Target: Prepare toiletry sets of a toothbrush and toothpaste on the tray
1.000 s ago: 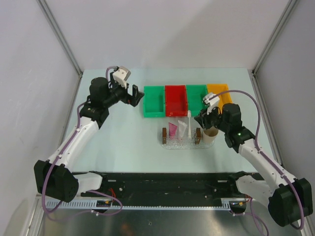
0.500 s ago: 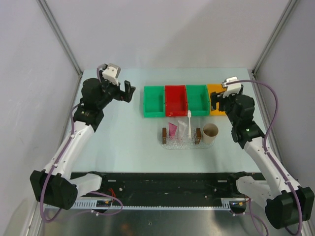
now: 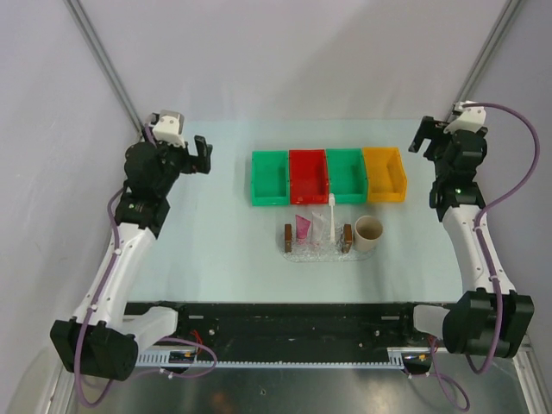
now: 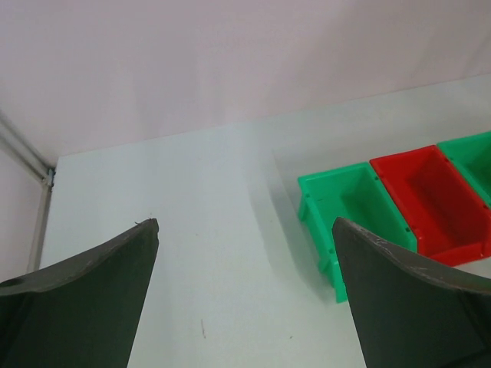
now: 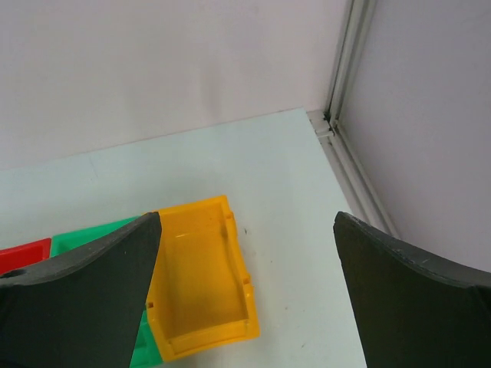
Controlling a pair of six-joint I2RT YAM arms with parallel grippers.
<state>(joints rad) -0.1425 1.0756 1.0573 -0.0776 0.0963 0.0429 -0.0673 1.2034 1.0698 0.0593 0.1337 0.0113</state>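
In the top view the clear tray (image 3: 316, 253) with brown end blocks lies in front of the bins. A pink toothpaste tube (image 3: 303, 227) and a white toothbrush (image 3: 331, 217) rest on it side by side, the brush head poking over the far rim. My left gripper (image 3: 204, 155) hangs open high over the far left of the table, well away from the tray. My right gripper (image 3: 420, 136) hangs open at the far right, beyond the yellow bin (image 3: 385, 173). Both wrist views show wide jaws with nothing between them.
A row of bins stands behind the tray: green (image 3: 269, 177), red (image 3: 309, 175), green (image 3: 347, 175), yellow. A beige cup (image 3: 368, 231) stands just right of the tray. The right wrist view shows the yellow bin (image 5: 199, 280) empty and the enclosure's corner post (image 5: 347, 65).
The right gripper has opened, left the cup beside the tray and swung up and back to the far right. The left arm has pulled back leftward. Tray, tube and brush stay put.
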